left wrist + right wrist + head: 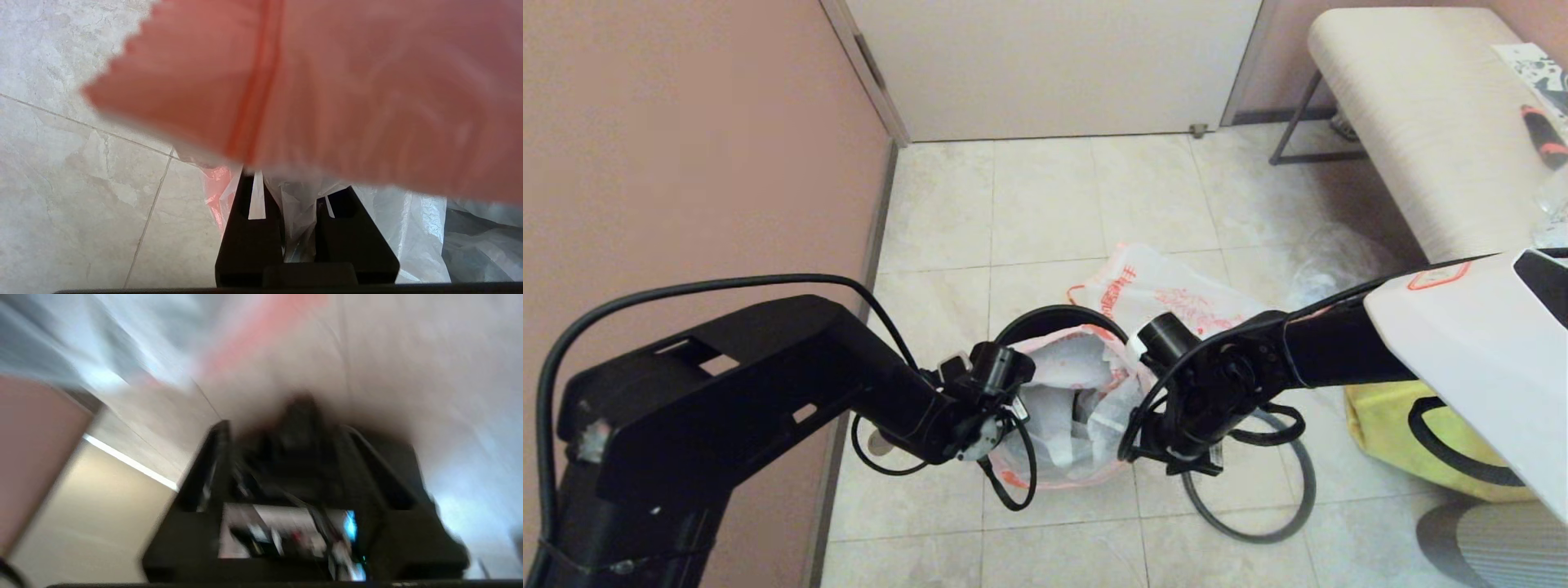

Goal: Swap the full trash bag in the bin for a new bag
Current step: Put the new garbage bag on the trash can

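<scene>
Left end effector (300, 200): clenched on a bunched fold of the full trash bag (1068, 408), film pinched between both fingers (249, 232), at the bag's left edge, just over the left side of the bin (1058, 314).

Right end effector (1176, 453): at the bag's opposite edge, on the right side of the bin, tucked under its own wrist; film draped close over it in the right wrist view; half open; closing or not, cannot tell.

Full trash bag: milky-white, pink-orange band along the mouth, sunk into the bin and slumped over the near rim; mouth spread left to right between the two end effectors, so long axis of the opening crosswise to the robot. Only the far arc of the black bin bare.

New bag (1164, 294): on the floor tiles just behind the bin and a little to its right, red-orange print up, out of the bin.

Grey hoop (1258, 523): flat on the floor, off the bin, just beside its right side, partly under the right arm; clearly nearer the right end effector than the left.

Yellow tote (1388, 433): farther right on the floor.

Judged next: full trash bag lifted out of the bin, then new bag fetched, most readily by the right arm.
</scene>
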Available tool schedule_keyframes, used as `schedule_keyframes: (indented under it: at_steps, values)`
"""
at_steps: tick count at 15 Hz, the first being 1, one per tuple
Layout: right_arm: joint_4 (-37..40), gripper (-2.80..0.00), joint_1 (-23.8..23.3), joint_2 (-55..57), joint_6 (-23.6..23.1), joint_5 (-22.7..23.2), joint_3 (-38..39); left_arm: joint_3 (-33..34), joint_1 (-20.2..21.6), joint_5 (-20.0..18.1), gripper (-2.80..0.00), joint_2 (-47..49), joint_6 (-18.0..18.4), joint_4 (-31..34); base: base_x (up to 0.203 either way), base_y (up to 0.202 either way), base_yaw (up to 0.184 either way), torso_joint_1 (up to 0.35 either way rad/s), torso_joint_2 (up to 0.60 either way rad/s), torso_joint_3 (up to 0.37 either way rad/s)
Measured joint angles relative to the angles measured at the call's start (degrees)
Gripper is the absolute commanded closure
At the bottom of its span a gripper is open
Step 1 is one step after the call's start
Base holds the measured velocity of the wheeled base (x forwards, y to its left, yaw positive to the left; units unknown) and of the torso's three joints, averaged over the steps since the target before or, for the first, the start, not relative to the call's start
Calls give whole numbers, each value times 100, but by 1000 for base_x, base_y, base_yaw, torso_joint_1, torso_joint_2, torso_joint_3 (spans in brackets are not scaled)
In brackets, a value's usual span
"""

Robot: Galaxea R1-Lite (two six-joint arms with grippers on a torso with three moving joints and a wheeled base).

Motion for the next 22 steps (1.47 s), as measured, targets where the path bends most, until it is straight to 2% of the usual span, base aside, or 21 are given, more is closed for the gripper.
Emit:
schedule_keyframes:
  at_steps: [2,6,10,12,19,22]
  values:
    - [-440,0,-68,181,-20,-177,-207,32,-7,0,0,-15,-2,2,0,0,0,0,0,0]
    - [-528,0,-123,653,-168,-1009,-701,107,-29,-3,0,-41,0,2,0,0,0,0,0,0]
    - [-570,0,-219,903,-189,-1306,-1156,414,-75,-31,0,-127,21,39,0,0,0,0,0,0]
    - [-855,0,-281,1007,-176,-1526,-1330,645,-104,-152,0,-216,122,115,0,0,0,0,0,0]
    - [-1134,0,-300,954,-160,-1613,-1417,1017,-250,-511,0,-415,250,118,0,0,0,0,0,0]
    - [-1313,0,-294,928,-176,-1612,-1549,1077,-256,-899,0,-428,397,121,0,0,0,0,0,0]
